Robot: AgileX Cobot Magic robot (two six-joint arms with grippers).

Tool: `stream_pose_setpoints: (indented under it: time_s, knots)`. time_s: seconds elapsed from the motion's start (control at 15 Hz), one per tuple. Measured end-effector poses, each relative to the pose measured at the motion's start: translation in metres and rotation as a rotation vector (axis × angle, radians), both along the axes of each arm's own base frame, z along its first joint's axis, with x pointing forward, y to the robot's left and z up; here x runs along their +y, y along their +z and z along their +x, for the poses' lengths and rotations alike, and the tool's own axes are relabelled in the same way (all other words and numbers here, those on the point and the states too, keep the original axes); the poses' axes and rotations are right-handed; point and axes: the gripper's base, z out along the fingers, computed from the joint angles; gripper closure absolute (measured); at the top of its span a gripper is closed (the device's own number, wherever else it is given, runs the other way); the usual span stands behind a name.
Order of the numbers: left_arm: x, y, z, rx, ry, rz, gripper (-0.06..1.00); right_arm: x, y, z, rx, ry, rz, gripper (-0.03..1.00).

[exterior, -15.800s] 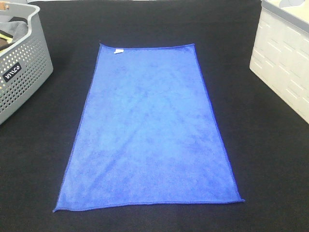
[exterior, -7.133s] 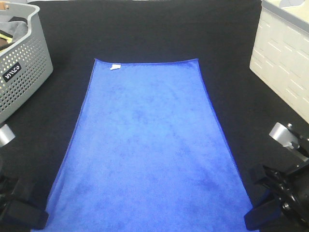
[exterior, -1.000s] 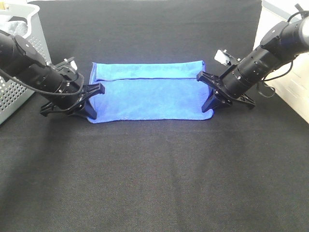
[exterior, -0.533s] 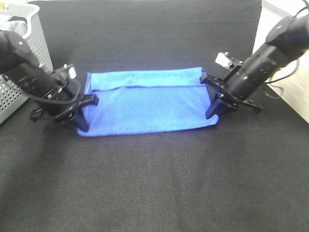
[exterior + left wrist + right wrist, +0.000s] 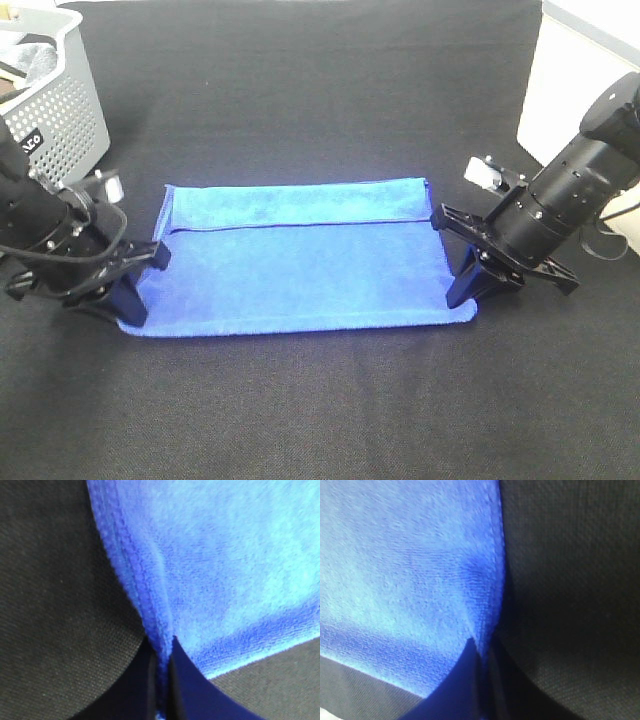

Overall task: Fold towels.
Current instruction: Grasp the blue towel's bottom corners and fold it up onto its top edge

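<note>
The royal-blue towel (image 5: 300, 260) lies folded in half on the black table, a wide band with a strip of the lower layer showing along its far edge. My left gripper (image 5: 133, 303) is shut on the towel's near left corner. My right gripper (image 5: 462, 295) is shut on its near right corner. In the left wrist view the fingers (image 5: 145, 680) pinch the stitched hem of the towel (image 5: 215, 565). In the right wrist view the fingers (image 5: 465, 680) pinch the towel (image 5: 405, 565) at its edge.
A perforated grey basket (image 5: 55, 110) with grey cloth inside stands at the back left. A white crate (image 5: 575, 80) stands at the back right, behind my right arm. The black tabletop (image 5: 320, 400) runs in front of the towel.
Both grippers have dragged the folded towel toward the front of the table, still pinching its near corners. The towel now lies lower in the high view and spread wider.
</note>
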Motion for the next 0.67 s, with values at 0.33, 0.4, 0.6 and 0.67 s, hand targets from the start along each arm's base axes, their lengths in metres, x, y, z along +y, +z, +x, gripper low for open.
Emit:
stream_pose_setpoints:
  time_s: [0.33,0.4,0.6,0.67]
  knots:
    - [-0.005,0.030,0.036,-0.150,0.044,-0.019,0.93,0.002,0.031,0.039,-0.185,-0.019,0.002,0.97]
    - [-0.006,0.039,0.046,-0.199,0.051,-0.023,0.93,0.004,0.042,0.050,-0.233,-0.019,0.007,0.97]
    - [-0.008,0.049,0.067,-0.257,0.078,-0.034,0.93,0.006,0.054,0.074,-0.299,-0.008,0.015,0.97]
    - [-0.008,0.049,0.083,-0.278,0.103,-0.038,0.93,0.009,0.056,0.090,-0.317,0.003,0.021,0.97]
